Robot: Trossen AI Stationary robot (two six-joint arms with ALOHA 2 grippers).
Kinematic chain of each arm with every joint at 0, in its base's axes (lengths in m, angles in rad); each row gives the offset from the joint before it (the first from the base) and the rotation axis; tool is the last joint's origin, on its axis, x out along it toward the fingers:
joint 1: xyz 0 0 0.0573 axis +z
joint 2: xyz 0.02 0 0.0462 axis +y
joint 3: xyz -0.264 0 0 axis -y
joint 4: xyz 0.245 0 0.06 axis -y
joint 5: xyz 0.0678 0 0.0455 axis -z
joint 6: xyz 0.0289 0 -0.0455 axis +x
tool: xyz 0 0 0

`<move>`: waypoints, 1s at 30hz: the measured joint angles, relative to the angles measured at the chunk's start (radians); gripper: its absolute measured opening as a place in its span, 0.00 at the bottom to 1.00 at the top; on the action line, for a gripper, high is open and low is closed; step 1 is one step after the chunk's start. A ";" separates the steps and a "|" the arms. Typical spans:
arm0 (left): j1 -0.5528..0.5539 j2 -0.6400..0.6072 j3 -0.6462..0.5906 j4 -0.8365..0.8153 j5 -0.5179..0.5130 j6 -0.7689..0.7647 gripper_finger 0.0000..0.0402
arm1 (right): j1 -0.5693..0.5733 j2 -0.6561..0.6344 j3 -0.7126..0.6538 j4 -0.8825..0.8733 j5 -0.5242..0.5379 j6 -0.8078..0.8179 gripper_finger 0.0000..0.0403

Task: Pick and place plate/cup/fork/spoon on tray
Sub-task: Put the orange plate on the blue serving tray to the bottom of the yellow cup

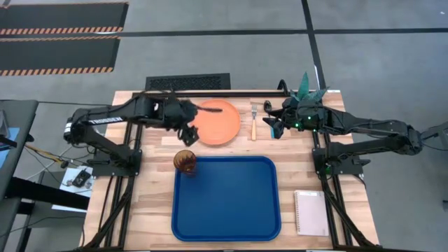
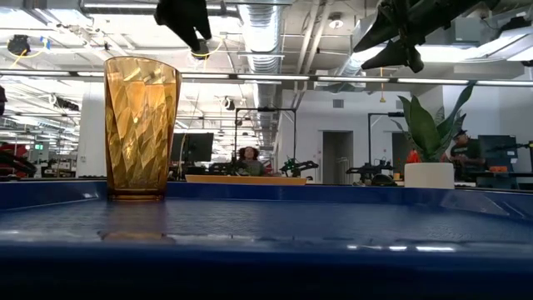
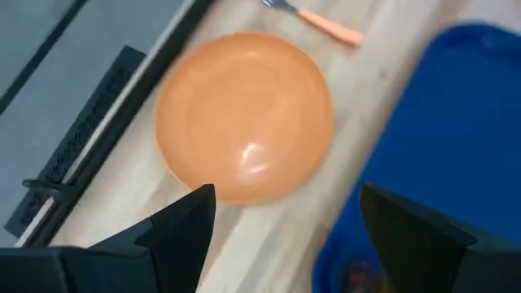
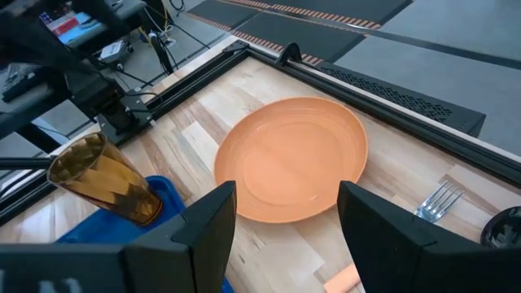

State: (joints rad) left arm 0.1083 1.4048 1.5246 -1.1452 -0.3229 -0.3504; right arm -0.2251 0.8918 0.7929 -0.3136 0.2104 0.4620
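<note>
The cup (image 1: 185, 161) is already on the tray (image 1: 225, 227). The plate (image 1: 216, 123) lies beyond the tray — its rim is best pinched squarely by the spread left gripper (image 1: 187, 133); the right gripper (image 1: 274, 127), also spread, waits beside the plate.

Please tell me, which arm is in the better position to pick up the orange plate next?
Probably the left. The left gripper hangs open at the plate's near-left edge; the right gripper is beyond the fork.

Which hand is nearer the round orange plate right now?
Left. The left hand hangs open at the round orange plate's near-left edge; the right hand, also open, is past the orange-handled fork.
</note>
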 joint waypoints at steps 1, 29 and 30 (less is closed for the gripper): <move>0.021 0.000 -0.015 0.036 0.001 -0.003 0.73 | 0.000 0.000 0.000 0.000 0.000 0.000 0.59; 0.414 0.053 -0.666 0.737 0.092 -0.159 0.72 | 0.000 0.000 0.000 -0.016 0.001 0.001 0.59; 0.419 0.074 -0.666 0.751 0.102 -0.159 0.72 | 0.000 0.000 0.000 -0.016 0.001 0.001 0.59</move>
State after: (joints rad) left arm 0.5275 1.4788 0.8589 -0.3942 -0.2213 -0.5096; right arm -0.2251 0.8921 0.7929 -0.3294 0.2111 0.4625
